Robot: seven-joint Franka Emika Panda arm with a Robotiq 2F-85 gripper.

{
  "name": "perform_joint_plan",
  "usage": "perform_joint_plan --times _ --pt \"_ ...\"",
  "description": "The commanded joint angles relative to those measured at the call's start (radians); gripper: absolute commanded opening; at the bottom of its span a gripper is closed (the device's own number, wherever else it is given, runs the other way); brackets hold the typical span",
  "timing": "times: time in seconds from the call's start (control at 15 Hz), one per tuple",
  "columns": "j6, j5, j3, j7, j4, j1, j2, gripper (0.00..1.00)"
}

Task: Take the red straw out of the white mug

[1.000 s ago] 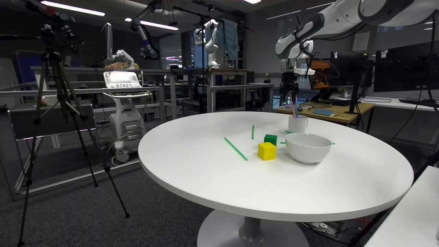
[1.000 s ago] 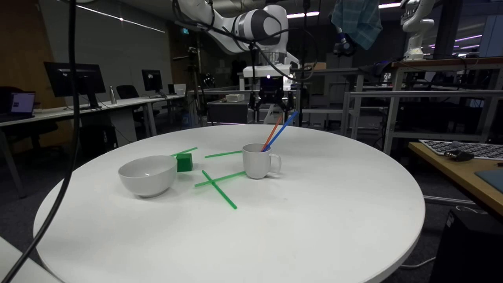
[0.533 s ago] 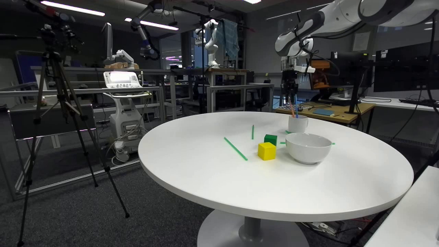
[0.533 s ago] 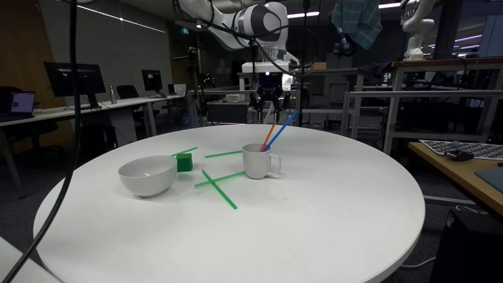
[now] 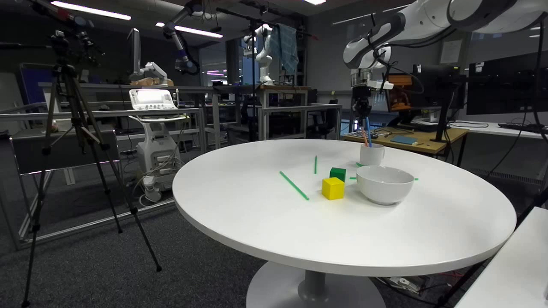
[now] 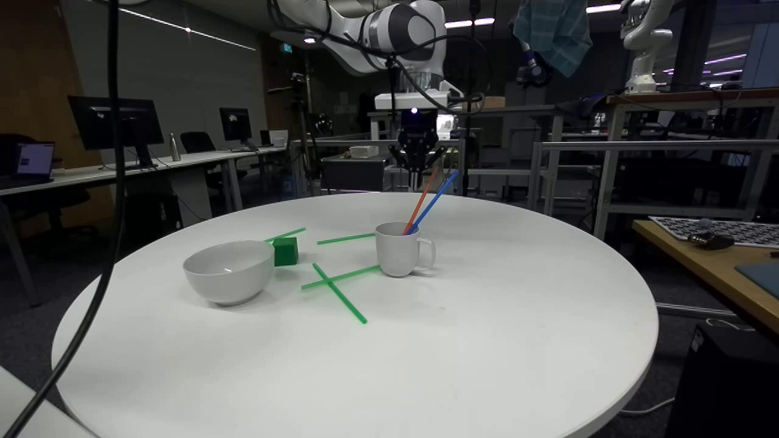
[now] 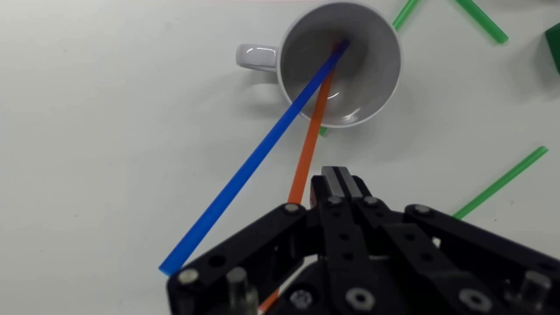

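In the wrist view, your clenched gripper (image 7: 341,182) hides part of the red straw (image 7: 309,144); the blue straw (image 7: 259,153) covers some more of it inside the white mug (image 7: 369,72)

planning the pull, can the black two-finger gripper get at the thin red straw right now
Probably not yet: the gripper is shut with the red straw outside its grasp; it likely must open and shift sideways first.

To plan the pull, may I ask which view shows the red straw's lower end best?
The wrist view: it looks into the white mug, showing the red straw down to its lower end, crossed by the blue straw. In both exterior views, the mug's wall hides that end.
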Motion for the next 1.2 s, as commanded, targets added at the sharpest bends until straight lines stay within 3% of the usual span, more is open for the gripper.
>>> perform_joint_plan --times 0.0,0.67,1.13 --pt "-0.059 0.01 0.017 -0.031 0.076 -0.02 0.035 0.27" --pt "-0.061 0.012 0.019 -0.04 0.08 -0.023 0.045 0.99" --pt "-0.064 0.018 0.024 -0.068 0.118 -0.033 0.084 0.97"
